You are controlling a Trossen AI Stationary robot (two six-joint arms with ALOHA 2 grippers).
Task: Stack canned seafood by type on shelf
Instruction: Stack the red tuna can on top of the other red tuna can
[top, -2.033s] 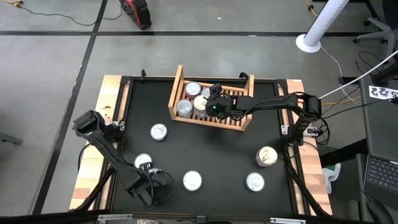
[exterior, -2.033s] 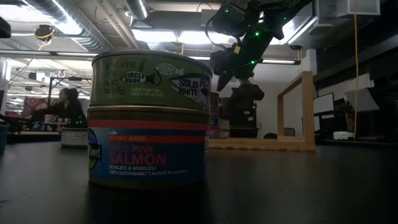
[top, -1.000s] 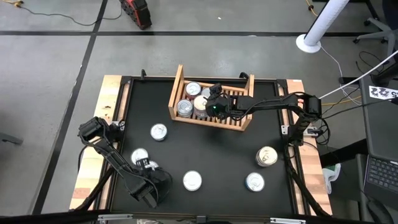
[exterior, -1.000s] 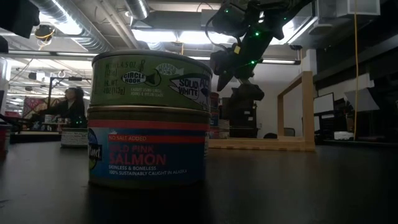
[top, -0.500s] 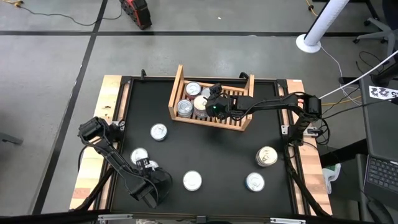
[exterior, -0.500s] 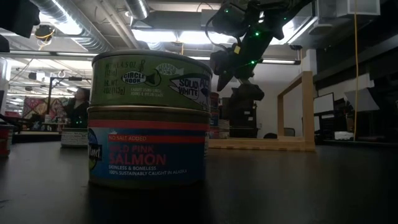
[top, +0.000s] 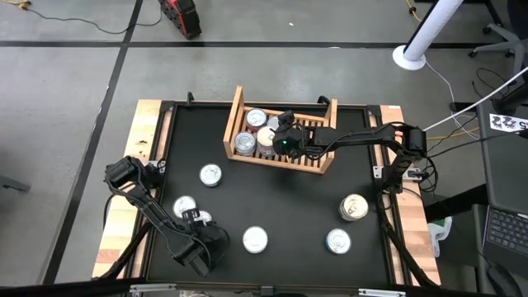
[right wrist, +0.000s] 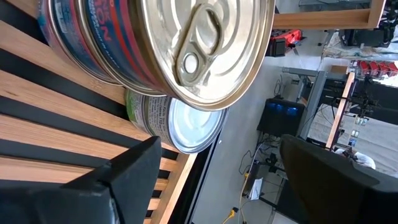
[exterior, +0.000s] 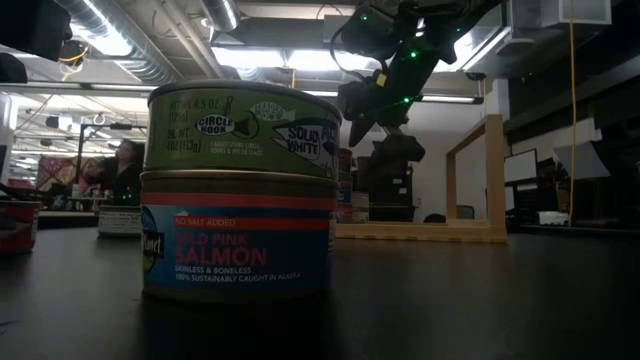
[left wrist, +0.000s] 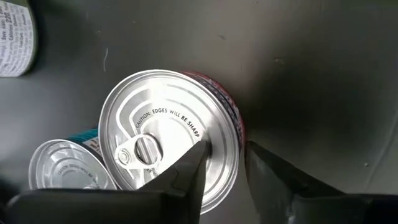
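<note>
I note the table (top: 272,206) first: a black surface with loose tins across its near half and the shelf (top: 237,124) at its far middle. The shelf is a light wooden rack with a slatted base and raised side boards. It holds several tins grouped at its left end; my right wrist view shows a red-and-blue labelled tin (right wrist: 180,43) stacked on others, with a green-labelled tin (right wrist: 168,118) lower down beside them. The right end of the slats is bare.

The right gripper (top: 285,136) hangs over the middle of the shelf, just beside that group, with its jaws wide apart and nothing between them. I judge it to be waiting.

The left gripper (top: 198,223) is at the near left of the table. Its jaws stand narrow, and they straddle the rim of a red-sided tin (left wrist: 171,134): one finger rests on the lid, the other sits outside the wall. I judge this a pinch on the rim, though I cannot confirm that the tin is off the table. A teal-labelled tin (left wrist: 68,165) lies touching or just beside it.

The relation that governs the coming move: the shelf lies well apart from the left gripper, across the table and toward the right arm's side. Other loose tins remain, including a two-tin stack (exterior: 240,190) near the front edge.
</note>
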